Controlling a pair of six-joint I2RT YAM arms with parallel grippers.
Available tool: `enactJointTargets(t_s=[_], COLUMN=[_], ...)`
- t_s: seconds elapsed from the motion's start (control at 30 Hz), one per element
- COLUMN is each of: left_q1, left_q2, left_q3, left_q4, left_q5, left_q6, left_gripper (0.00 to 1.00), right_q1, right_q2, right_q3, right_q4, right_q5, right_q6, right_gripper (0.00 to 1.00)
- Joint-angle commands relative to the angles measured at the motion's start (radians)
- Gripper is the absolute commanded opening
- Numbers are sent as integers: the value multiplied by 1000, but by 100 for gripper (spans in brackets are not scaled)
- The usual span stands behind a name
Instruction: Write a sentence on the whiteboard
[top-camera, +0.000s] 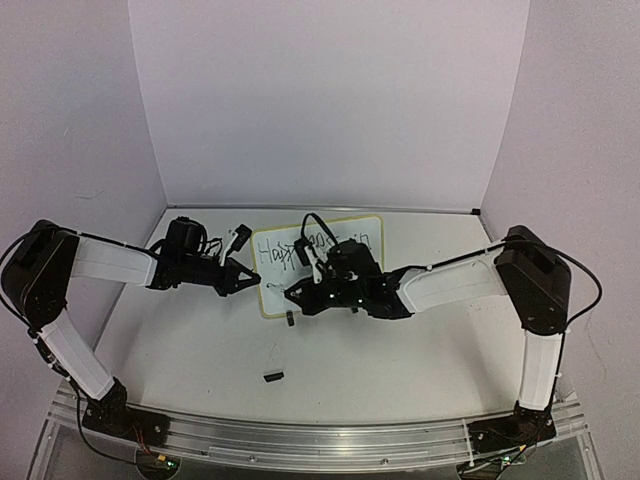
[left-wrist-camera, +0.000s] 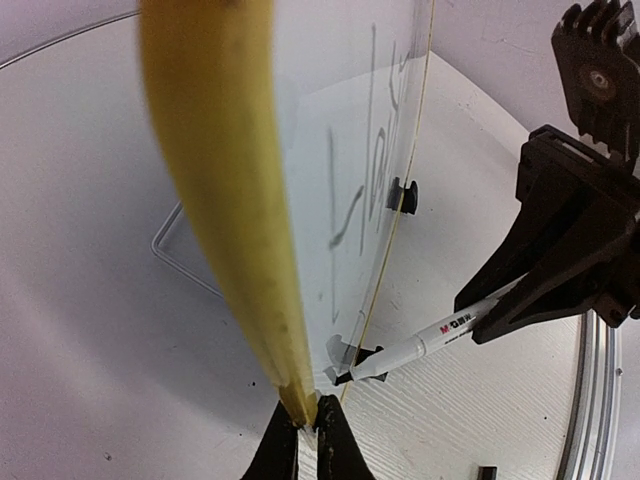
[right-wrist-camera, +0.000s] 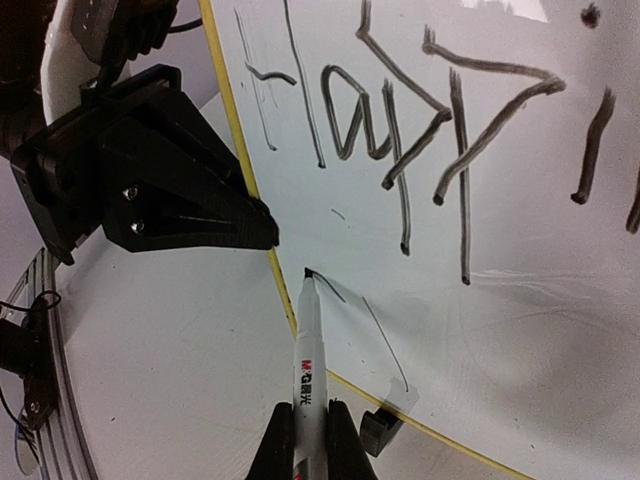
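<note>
The whiteboard (top-camera: 272, 285) stands upright on the table, white with a pale yellow rim (left-wrist-camera: 230, 200). My left gripper (top-camera: 253, 278) is shut on its left edge, the fingertips pinching the rim (left-wrist-camera: 305, 415). The sentence (right-wrist-camera: 400, 140) begins "Happ" in black along the top line (top-camera: 290, 250), and the rest is partly hidden behind my right arm. My right gripper (right-wrist-camera: 308, 435) is shut on a white marker (right-wrist-camera: 308, 360). The marker's black tip rests on the board's lower left, near the rim, at the end of a thin short stroke. The left wrist view shows the marker (left-wrist-camera: 420, 345) slanting down to the board.
A black marker cap (top-camera: 272, 376) lies on the table in front of the board. A small black clip foot (right-wrist-camera: 378, 430) holds the board's bottom edge, another (left-wrist-camera: 403, 195) sits farther along. A metal rail (top-camera: 300, 440) runs along the table's near edge. Purple walls enclose the back and sides.
</note>
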Motion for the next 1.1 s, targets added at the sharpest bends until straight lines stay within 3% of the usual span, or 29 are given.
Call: enactJointTargets(t_s=[0.0, 0.53, 1.07], left_q1=[6, 6, 6], left_q2=[-3, -7, -9], left_q3=[6, 4, 3], left_q4=[-11, -13, -10], left_q5=[-87, -88, -87], left_q6=[28, 26, 26], left_gripper=[0, 0, 0], right_q1=[-5, -6, -5], right_q2=[17, -96, -47], right_q3=[5, -38, -52], right_q4=[-8, 5, -18], right_q5=[2, 92, 58], right_q6=[-9, -23, -3], right_gripper=[0, 0, 0])
